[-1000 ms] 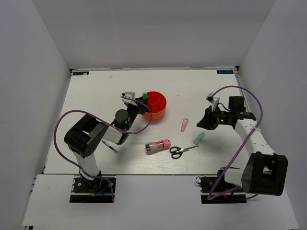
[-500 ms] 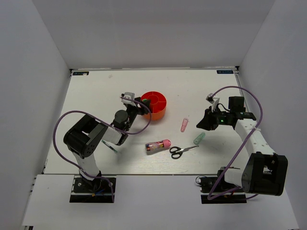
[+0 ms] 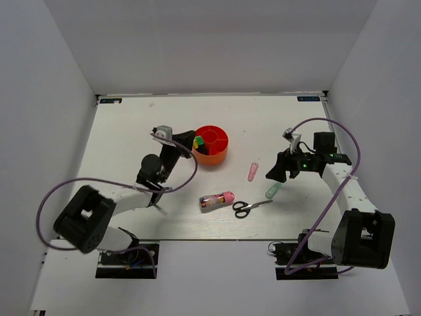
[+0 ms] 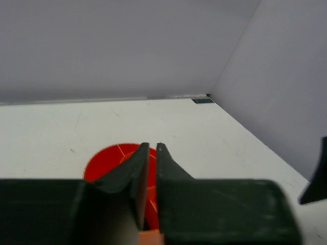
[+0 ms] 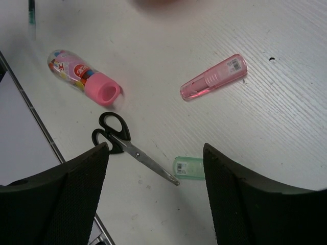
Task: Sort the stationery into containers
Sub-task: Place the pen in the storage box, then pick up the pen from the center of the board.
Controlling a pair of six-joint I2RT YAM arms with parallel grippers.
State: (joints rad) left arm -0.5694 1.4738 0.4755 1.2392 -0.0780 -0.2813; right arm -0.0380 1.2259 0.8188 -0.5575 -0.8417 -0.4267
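Observation:
The orange-red organiser [image 3: 212,145] stands mid-table with a green-capped and a yellow-capped marker [image 3: 197,140] in its left compartment. My left gripper [image 3: 186,142] sits just left of it, and in the left wrist view its jaws [image 4: 152,146] are shut to a thin slit with nothing between them, the organiser [image 4: 104,163] behind. My right gripper [image 5: 155,148] is wide open above the pale green tube [image 5: 188,167] and the scissors [image 5: 129,143]. The pink tube [image 5: 214,76], the clear pink-capped tube [image 5: 84,77] and the thin pen [image 3: 152,203] lie loose on the table.
White walls close the table at the back and both sides. The left arm's purple cable [image 3: 181,178] loops over the table left of the organiser. The table's near edge [image 5: 30,109] runs close to the scissors in the right wrist view.
The left gripper let the green-capped marker go into the organiser, drew back to the left and closed. The right gripper opened wide and stayed near the pale green tube.

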